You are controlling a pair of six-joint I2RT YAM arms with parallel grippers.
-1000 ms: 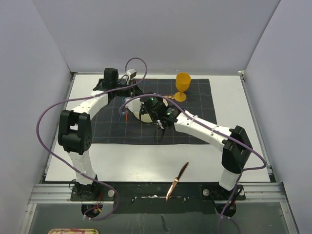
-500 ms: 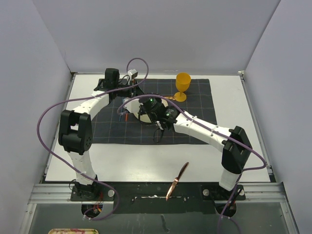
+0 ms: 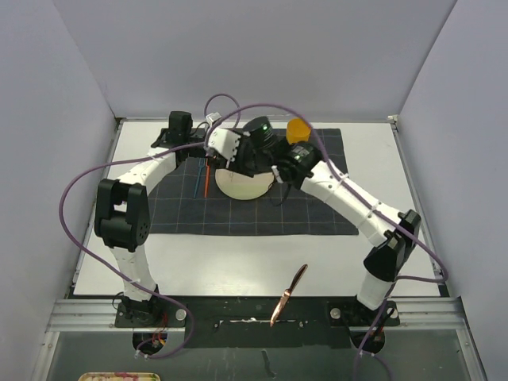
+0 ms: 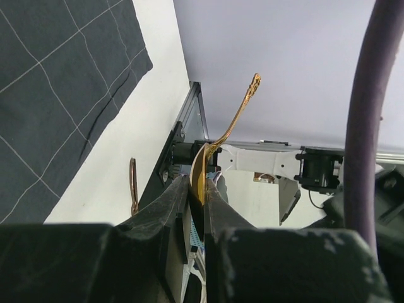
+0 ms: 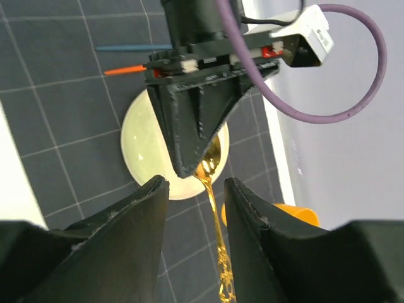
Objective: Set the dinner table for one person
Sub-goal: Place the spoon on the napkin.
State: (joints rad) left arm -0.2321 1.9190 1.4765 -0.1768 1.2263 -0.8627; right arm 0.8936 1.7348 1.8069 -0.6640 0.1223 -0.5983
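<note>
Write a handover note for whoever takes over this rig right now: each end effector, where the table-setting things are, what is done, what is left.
Left end effector: shut on the gold spoon, held in the air near the plate.
Right end effector: open, fingers clear of the spoon's handle, not gripping.
On the dark cloth: plate in the middle, blue and red sticks to its left, orange goblet beyond it to the right.
Copper knife: on the bare dinner table by the front rail, off the cloth.
Done: plate, sticks, goblet.
Left: probably set the spoon down and bring the knife to the plate.
</note>
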